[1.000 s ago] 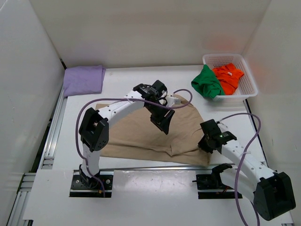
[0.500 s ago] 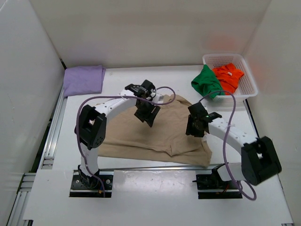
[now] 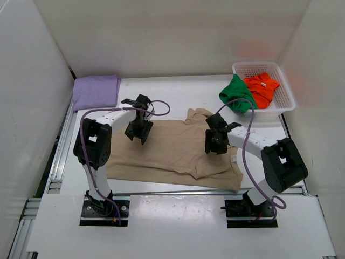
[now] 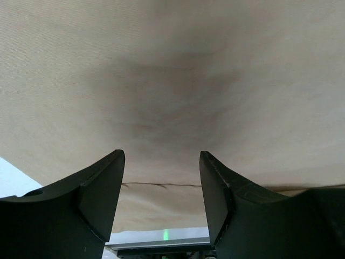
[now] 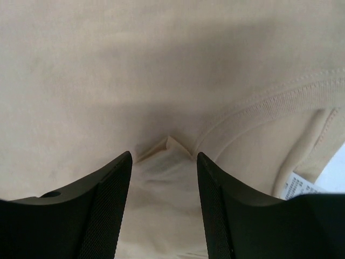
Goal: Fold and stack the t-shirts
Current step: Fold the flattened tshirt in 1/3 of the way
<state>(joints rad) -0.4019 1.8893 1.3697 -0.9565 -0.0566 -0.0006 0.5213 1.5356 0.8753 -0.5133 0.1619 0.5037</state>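
Note:
The tan t-shirt (image 3: 172, 154) lies spread on the table's middle. My left gripper (image 3: 138, 133) hangs open over its left part, nothing between its fingers (image 4: 102, 189), only tan cloth (image 4: 172, 81) below. My right gripper (image 3: 213, 144) is open above the shirt's right side, near the collar seam (image 5: 269, 102) and a small fold (image 5: 170, 143). A folded lavender t-shirt (image 3: 96, 90) lies at the back left. The green t-shirt (image 3: 235, 94) drapes over the basket's rim, and the orange-red t-shirt (image 3: 261, 88) lies inside it.
The white lattice basket (image 3: 284, 89) stands at the back right corner. White walls close in the table on three sides. A metal rail (image 3: 59, 156) runs along the left edge. Purple cables loop off both arms.
The right gripper has let go of the tan shirt and opened. The left gripper moved left across it; the right arm swung up and left onto the shirt's right half, which now lies flatter.

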